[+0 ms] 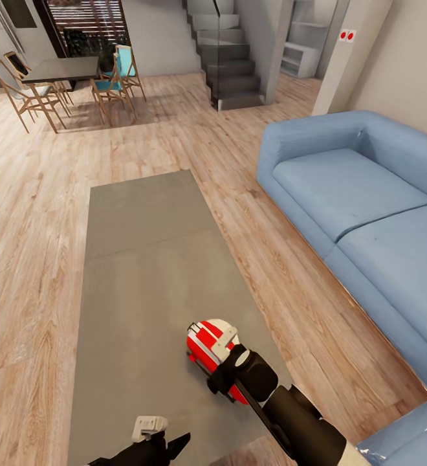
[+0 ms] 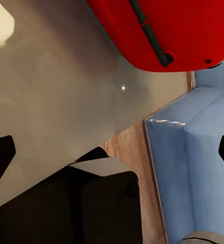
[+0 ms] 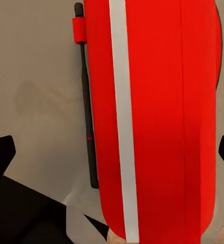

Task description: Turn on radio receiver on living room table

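Wooden floor boards (image 1: 39, 213) run across a big living room, with a long blue sofa (image 1: 369, 213) on one side. Far back stand grey stairs (image 1: 229, 65) and a dark dining table (image 1: 61, 68) with wooden chairs (image 1: 113, 84) around it.

Close to the robot is the low grey counter (image 1: 142, 272), long and flat, with a soft shine on its top. The radio receiver (image 1: 204, 346) sits on the counter near its close end, on the side toward the sofa. It is small and bright red, with white stripes and rounded corners. In the right wrist view the radio (image 3: 158, 122) looks very big, with one thin white stripe down its red body and a thin dark rod (image 3: 87, 101) held along its side by a red clip.

The right hand (image 1: 221, 362) is right at the radio, over its near end. Its dark finger tips (image 3: 1, 152) are spread wide apart, one on each side of the red body, so it is open.

The left hand (image 1: 168, 446) hangs low over the near end of the counter. Its finger tips (image 2: 0, 152) are also wide apart and hold nothing.
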Available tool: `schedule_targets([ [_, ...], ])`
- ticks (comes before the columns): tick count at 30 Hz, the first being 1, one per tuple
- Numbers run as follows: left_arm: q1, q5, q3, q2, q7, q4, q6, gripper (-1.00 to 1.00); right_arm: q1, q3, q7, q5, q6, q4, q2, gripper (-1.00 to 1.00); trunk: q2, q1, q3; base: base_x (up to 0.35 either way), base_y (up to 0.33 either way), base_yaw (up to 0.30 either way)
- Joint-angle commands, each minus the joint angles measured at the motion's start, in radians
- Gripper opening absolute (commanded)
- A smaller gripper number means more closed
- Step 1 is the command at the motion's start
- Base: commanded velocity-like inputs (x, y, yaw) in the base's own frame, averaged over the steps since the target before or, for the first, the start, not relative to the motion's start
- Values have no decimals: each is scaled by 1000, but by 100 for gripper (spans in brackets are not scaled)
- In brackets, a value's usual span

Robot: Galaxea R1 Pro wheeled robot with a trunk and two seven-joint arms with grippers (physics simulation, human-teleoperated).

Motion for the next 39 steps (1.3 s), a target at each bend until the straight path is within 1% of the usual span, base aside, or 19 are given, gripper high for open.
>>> schedule_targets([
  [1, 0, 0, 0, 0, 0, 0, 0, 100, 0, 0, 0, 0, 0, 4, 0, 100, 0, 0, 0, 0, 0, 0],
  [7, 0, 0, 0, -1, 0, 0, 0, 100, 0, -1, 0, -1, 0, 48, 0, 100, 0, 0, 0, 0, 0, 0],
  [10, 0, 0, 0, 0, 0, 0, 0, 100, 0, -1, 0, 7, 0, 67, -1, 100, 0, 0, 0, 0, 0, 0],
  [17, 0, 0, 0, 0, 0, 1, 0, 100, 0, -1, 2, 27, 0, 75, -1, 100, 0, 0, 0, 0, 0, 0],
  [23, 0, 0, 0, -1, 0, 1, 0, 100, 0, -2, 2, 31, 0, 77, -1, 100, 0, 0, 0, 0, 0, 0],
  [24, 0, 0, 0, -1, 0, 1, 0, 100, 0, -5, 2, 31, 0, 77, -1, 100, 0, 0, 0, 0, 0, 0],
  [27, 0, 0, 0, 0, 0, 1, 0, 100, -3, -42, 3, 31, 0, 78, -1, 100, 0, 0, 0, 0, 0, 0],
  [30, 0, 0, 0, -1, 0, 1, 0, 100, -4, -61, 4, 32, 0, 78, -2, 100, 0, 0, 0, 0, 0, 0],
  [32, 0, 0, 0, -1, 0, 1, 0, 100, -4, -68, 5, 33, 0, 78, -2, 100, 0, 0, 0, 0, 0, 0],
  [39, 0, 0, 0, -1, 0, 1, 0, 100, -4, -74, 5, 33, 0, 78, -3, 100, 0, 0, 0, 0, 0, 0],
])
